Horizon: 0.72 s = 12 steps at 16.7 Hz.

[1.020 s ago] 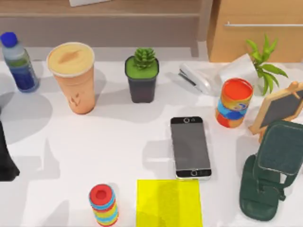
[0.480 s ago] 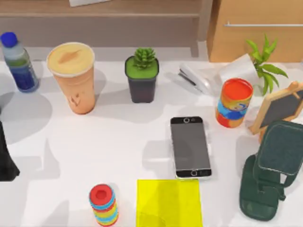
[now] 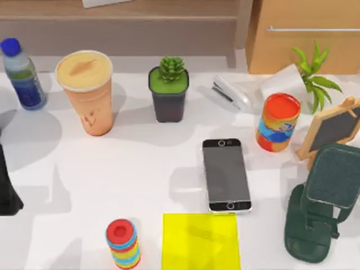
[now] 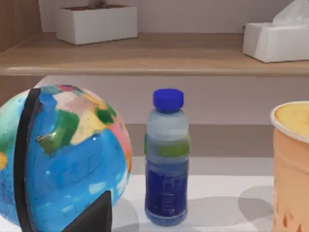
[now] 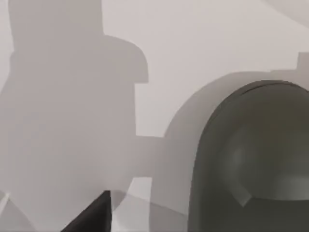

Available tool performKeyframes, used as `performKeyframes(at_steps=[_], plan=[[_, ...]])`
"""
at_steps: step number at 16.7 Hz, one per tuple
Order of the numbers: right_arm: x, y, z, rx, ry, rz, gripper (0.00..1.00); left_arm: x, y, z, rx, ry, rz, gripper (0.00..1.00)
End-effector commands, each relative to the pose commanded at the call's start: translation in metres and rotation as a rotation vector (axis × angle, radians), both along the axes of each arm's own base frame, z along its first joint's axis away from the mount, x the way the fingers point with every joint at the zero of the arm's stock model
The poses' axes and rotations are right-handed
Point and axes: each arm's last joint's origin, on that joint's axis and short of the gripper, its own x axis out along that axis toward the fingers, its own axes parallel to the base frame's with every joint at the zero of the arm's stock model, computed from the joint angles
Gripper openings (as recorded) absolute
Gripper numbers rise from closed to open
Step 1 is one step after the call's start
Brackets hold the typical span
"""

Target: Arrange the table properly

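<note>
Seen from above, along the left edge: the dark bulk of the left arm (image 3: 7, 188), parked over the white table (image 3: 140, 163). Grip state impossible to tell. In the left wrist view, a dark wedge, probably a tip of the left gripper (image 4: 94, 216), in front of a colourful globe (image 4: 63, 154), with the tabletop beneath and ahead of it.

Moving rightward on the table:
- Blue-capped water bottle (image 3: 21, 73), upright at the back left.
- Tall tan coffee cup (image 3: 87, 95), near the bottle.
- Stack of bright rings (image 3: 124, 243) at the front edge.
- Succulent in a dark pot (image 3: 169, 93), at the back centre.
- Yellow square mat (image 3: 201, 242), flat at the front, just in front of a smartphone (image 3: 226, 174) lying face up.
- White stapler (image 3: 230, 93) behind the phone.
- Orange and blue can (image 3: 278, 122), upright.
- Leafy plant (image 3: 309, 73) and a small wood-framed chalkboard (image 3: 332, 128) at the far right.
- Dark green stand (image 3: 320, 208) at the front right.

Behind the table, a tan wooden shelf (image 3: 112, 22) and a drawer cabinet (image 3: 304, 34).

In the right wrist view, a dark tip of the right gripper (image 5: 94, 215) close above bare, shadowed tabletop, with the green stand just beside it. Grip state again impossible to tell.
</note>
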Motion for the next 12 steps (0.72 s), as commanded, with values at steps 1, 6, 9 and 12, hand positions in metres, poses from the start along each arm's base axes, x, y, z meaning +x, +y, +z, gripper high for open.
performKeyframes(at_steps=[1, 6, 9, 12], plan=[[-0.0012, -0.0002, -0.0053, 0.001, 0.005, 0.000, 1.00, 0.0000, 0.0000, 0.0000, 0.000, 0.000, 0.000, 1.00], [-0.0018, -0.0003, -0.0076, 0.001, 0.007, -0.001, 0.92, 0.0000, 0.0000, 0.0000, 0.000, 0.000, 0.000, 1.00], [-0.0018, -0.0003, -0.0076, 0.001, 0.007, -0.001, 0.70, 0.0000, 0.0000, 0.0000, 0.000, 0.000, 0.000, 1.00], [-0.0018, -0.0003, -0.0076, 0.001, 0.007, -0.001, 0.47, 0.0000, 0.0000, 0.0000, 0.000, 0.000, 0.000, 1.00]])
